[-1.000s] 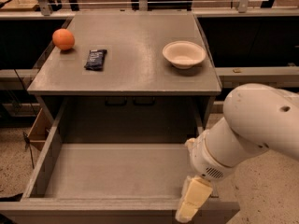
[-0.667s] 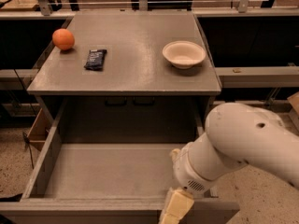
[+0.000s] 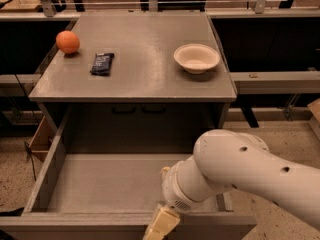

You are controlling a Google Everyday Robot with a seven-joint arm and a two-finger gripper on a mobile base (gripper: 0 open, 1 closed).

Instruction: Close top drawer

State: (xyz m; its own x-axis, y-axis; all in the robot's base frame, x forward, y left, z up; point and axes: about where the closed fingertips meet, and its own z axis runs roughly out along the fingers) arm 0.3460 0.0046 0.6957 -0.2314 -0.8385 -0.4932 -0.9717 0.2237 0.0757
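The top drawer (image 3: 75, 222) of the grey cabinet (image 3: 145, 79) stands pulled far out toward me. Its smooth box interior is empty and its flat front panel runs along the bottom edge of the view. My white arm (image 3: 250, 171) reaches in from the lower right over the drawer's right front corner. The cream-coloured gripper (image 3: 161, 224) hangs at the drawer's front panel, near its middle, and is partly cut off by the bottom of the view.
On the cabinet top lie an orange (image 3: 67, 42) at the back left, a black packet (image 3: 102, 63) beside it and a white bowl (image 3: 196, 58) at the right. Dark shelving and rails stand behind and to both sides. Speckled floor lies to the right.
My arm has swung left and down, carrying the gripper from the drawer's right front part toward the middle of the front panel. The drawer has not visibly moved.
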